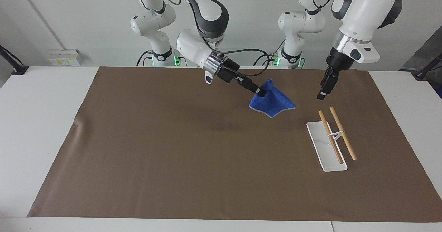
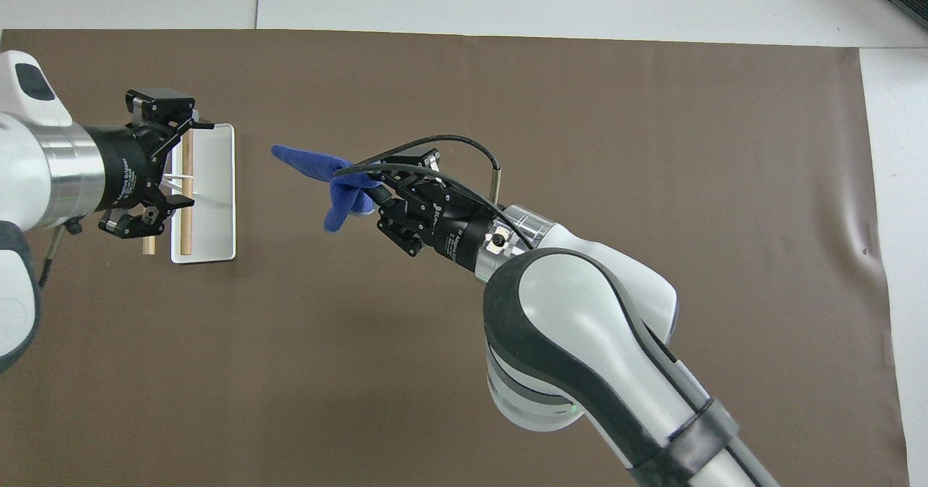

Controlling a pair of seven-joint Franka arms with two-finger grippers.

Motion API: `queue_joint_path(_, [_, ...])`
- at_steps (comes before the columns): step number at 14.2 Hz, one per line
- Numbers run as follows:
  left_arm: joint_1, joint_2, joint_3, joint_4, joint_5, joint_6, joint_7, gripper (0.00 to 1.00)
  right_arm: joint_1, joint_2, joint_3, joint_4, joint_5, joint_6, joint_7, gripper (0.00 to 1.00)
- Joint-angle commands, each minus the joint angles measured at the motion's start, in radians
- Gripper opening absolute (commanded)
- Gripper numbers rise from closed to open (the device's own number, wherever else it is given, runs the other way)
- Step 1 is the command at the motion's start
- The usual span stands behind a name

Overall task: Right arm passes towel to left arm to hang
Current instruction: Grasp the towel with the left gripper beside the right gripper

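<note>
Blue towel [image 1: 272, 102] is gripped by one corner in the closed right pincer [image 1: 261, 93], hung clear above the brown surface [image 1: 172, 149], presumably offering free cloth to the open, empty left pincer [image 1: 323, 93] over the rack [image 1: 328, 145].

White table [image 1: 41, 128], brown mat [image 1: 172, 149], pale wall [image 1: 86, 18], wall sockets [image 1: 64, 57]

Robotics lab; two white arms [image 1: 207, 21]; bare wall; brown mat [image 1: 172, 149]
</note>
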Motion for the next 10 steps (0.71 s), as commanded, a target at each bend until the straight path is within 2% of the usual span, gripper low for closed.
queue_joint_path(1, [-0.018, -0.057, -0.048, -0.110, -0.022, 0.140, -0.136, 1.00, 0.003, 0.016, 0.000, 0.025, 0.020, 0.028, 0.008, 0.00])
queue_joint_path(7, [-0.018, -0.045, -0.113, -0.106, -0.062, 0.214, -0.177, 1.00, 0.004, 0.016, 0.008, 0.025, 0.017, 0.030, 0.005, 0.00])
queue_joint_path(10, [-0.020, -0.008, -0.118, -0.108, -0.062, 0.266, -0.177, 1.00, 0.004, 0.016, 0.006, 0.025, 0.017, 0.028, 0.005, 0.00])
